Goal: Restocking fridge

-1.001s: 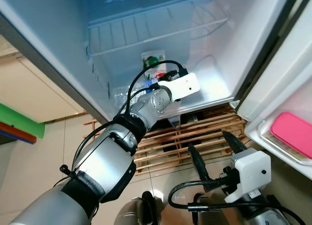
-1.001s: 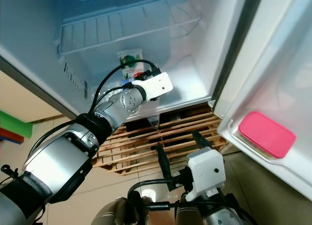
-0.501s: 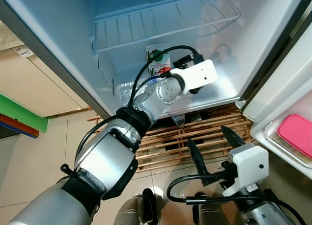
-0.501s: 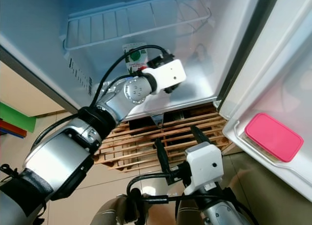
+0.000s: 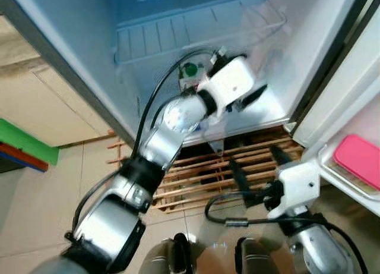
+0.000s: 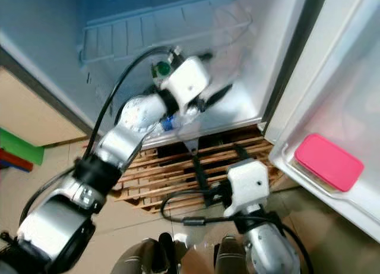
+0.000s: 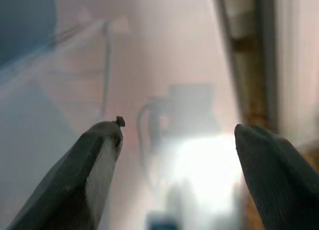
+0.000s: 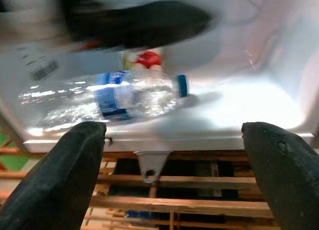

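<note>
Two grippers in view, both with fingers spread, holding nothing. Left gripper [image 5: 252, 97] reaches inside open fridge [image 5: 309, 54], just above fridge floor, below wire shelf [image 5: 178, 36]. Water bottle [image 8: 107, 98] lies on its side on fridge floor, blue cap toward fridge's right wall. Carton with green printed design stands upright behind bottle. Right gripper [image 5: 258, 170] hovers low outside fridge, over wooden slat pallet [image 5: 196, 167]. Pink lidded box [image 5: 359, 170] sits in fridge door shelf.
</note>
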Robot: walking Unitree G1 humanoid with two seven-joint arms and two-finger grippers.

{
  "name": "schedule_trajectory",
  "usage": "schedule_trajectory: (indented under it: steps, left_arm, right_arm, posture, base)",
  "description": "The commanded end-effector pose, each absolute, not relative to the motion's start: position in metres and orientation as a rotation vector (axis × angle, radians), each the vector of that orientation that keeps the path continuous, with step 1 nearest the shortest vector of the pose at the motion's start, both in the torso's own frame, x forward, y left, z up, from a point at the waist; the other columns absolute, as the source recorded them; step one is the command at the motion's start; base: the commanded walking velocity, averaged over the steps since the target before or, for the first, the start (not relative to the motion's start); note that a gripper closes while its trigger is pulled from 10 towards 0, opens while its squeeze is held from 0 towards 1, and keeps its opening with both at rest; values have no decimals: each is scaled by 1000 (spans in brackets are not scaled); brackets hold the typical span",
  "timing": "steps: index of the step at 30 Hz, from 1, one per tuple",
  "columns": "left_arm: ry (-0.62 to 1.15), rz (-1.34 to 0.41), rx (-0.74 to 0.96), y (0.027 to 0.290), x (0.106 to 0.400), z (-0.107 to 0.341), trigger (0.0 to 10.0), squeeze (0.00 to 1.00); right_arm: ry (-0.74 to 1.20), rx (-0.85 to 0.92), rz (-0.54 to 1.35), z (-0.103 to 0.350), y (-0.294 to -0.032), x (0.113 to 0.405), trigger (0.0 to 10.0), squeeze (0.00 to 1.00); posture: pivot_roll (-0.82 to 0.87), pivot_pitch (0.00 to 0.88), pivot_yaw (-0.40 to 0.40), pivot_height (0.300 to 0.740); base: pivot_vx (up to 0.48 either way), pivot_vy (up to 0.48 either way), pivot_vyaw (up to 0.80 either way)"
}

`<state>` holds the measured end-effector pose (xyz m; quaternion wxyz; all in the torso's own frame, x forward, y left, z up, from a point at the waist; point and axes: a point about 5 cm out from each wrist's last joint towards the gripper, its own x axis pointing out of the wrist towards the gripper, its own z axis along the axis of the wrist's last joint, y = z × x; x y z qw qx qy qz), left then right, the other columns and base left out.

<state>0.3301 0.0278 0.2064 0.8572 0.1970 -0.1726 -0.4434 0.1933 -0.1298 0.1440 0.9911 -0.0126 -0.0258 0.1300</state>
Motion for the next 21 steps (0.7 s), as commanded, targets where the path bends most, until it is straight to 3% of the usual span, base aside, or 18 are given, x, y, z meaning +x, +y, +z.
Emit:
schedule_trajectory:
  steps: [1, 3, 11, 12, 13, 15, 21]
  left_arm:
    - [-364, -964, 359, 32, 320, 215, 10000, 0]
    - [-311, -947, 237, 49, 303, 209, 10000, 0]
    - [-221, -809, 140, 89, 283, 196, 10000, 0]
    - [-194, -678, 73, 105, 277, 190, 10000, 0]
    - [-194, -678, 73, 105, 277, 190, 10000, 0]
    - [-155, -510, 8, 122, 272, 177, 10000, 0]
    - [-57, -366, 95, 148, 265, 137, 10000, 0]
  right_arm:
    - [-50, 2, 252, 140, -131, 199, 10000, 0]
    - [-68, 6, 254, 141, -132, 211, 10000, 0]
    - [-95, 3, 266, 140, -131, 227, 10000, 0]
    - [-106, -2, 248, 140, -131, 230, 10000, 0]
    - [-106, -2, 248, 140, -131, 230, 10000, 0]
    - [-104, -19, 201, 136, -134, 230, 10000, 0]
    - [-6, -43, 100, 109, -154, 230, 10000, 0]
  posture:
    - [-113, 63, 131, 740]
    - [-91, 27, 118, 740]
    - [-46, 0, 87, 740]
    - [-30, 0, 69, 740]
    - [-30, 0, 69, 740]
    - [-31, 0, 56, 740]
    - [-70, 0, 50, 740]
  base:
    - [0, 0, 0]
    - [0, 0, 0]
    - [0, 0, 0]
    - [0, 0, 0]
    - [0, 0, 0]
    - [0, 0, 0]
    - [0, 0, 0]
